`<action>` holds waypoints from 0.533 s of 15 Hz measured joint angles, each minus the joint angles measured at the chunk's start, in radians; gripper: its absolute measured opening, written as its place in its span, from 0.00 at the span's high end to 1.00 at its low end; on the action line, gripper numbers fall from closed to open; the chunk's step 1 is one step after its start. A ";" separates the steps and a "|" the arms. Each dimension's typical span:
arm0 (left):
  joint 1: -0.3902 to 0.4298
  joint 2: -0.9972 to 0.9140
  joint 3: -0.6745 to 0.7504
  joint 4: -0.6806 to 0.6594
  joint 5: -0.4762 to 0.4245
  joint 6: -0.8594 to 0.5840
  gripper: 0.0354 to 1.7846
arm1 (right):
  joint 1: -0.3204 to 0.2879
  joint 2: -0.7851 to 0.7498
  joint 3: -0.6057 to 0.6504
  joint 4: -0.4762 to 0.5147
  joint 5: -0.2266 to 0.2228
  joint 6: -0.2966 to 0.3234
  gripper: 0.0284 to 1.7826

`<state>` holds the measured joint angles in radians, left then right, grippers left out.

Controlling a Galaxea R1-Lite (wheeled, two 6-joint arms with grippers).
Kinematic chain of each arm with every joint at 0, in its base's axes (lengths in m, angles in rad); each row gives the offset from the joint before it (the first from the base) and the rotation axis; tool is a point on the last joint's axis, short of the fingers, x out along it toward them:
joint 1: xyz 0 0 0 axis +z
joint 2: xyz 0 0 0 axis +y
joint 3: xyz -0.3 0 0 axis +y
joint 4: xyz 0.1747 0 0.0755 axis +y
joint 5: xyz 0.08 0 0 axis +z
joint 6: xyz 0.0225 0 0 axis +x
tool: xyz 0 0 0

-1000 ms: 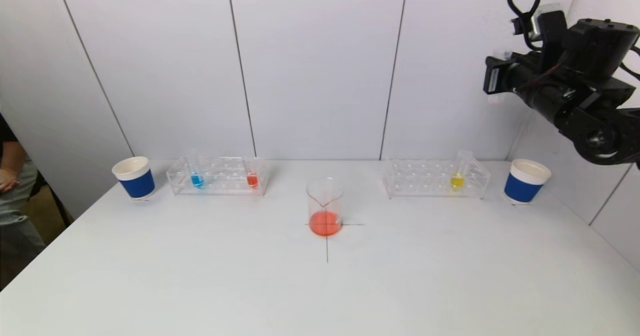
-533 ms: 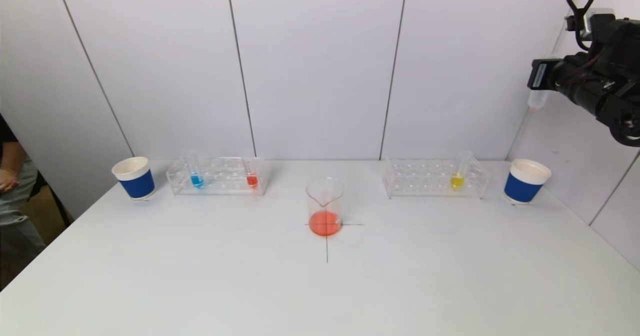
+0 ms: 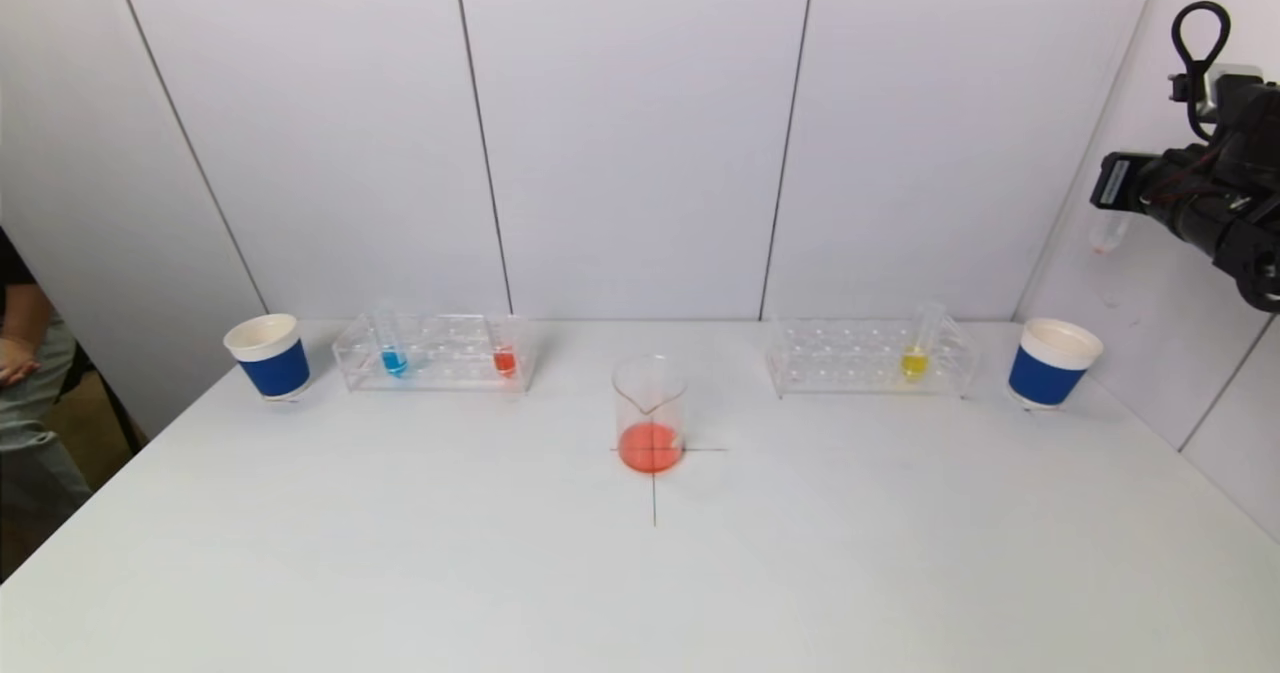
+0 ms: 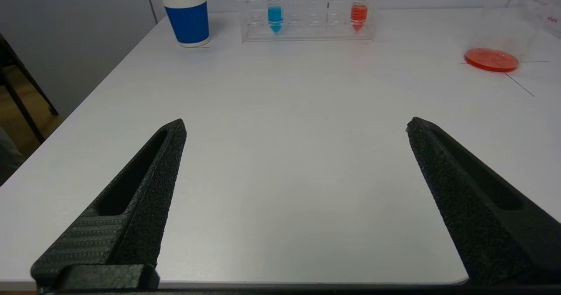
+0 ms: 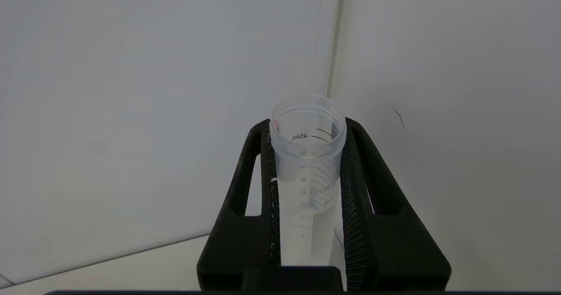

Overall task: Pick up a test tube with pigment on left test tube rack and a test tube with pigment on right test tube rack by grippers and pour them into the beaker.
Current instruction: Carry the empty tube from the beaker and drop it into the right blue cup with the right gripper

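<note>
A clear beaker [image 3: 650, 413] with orange-red liquid in its bottom stands at the table's centre; it also shows in the left wrist view [image 4: 504, 27]. The left rack [image 3: 435, 353] holds a blue-pigment tube [image 3: 392, 348] and a red-pigment tube [image 3: 505, 351]. One yellow-pigment tube [image 3: 915, 353] stands in the right rack [image 3: 870, 358]. High at the far right, above the right cup, my right gripper [image 3: 1112, 193] [image 5: 307, 126] is shut on an empty clear test tube [image 5: 307, 172] that hangs tip down. My left gripper [image 4: 296, 123] is open low over the near left table, holding nothing.
Blue-and-white paper cups stand at the left end [image 3: 270, 355] and the right end [image 3: 1050, 361] of the row. A person [image 3: 20, 373] stands by the table's left edge. White wall panels close the back and right side.
My right arm has swung to the right, away from the centre, carrying the empty tube, and now sits slightly lower than half a second ago. The table's things have not moved.
</note>
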<state>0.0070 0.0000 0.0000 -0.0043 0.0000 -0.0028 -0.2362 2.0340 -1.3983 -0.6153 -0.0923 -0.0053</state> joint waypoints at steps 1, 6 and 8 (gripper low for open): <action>0.000 0.000 0.000 0.000 0.000 0.000 0.01 | -0.004 0.005 0.008 -0.002 0.000 0.000 0.76; 0.000 0.000 0.000 0.000 0.000 0.000 0.01 | -0.009 0.031 0.066 -0.055 0.001 0.004 0.76; 0.000 0.000 0.000 0.000 0.000 0.000 0.01 | -0.010 0.047 0.107 -0.122 0.003 0.004 0.76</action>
<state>0.0066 0.0000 0.0000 -0.0043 0.0000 -0.0028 -0.2457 2.0811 -1.2917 -0.7370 -0.0889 -0.0009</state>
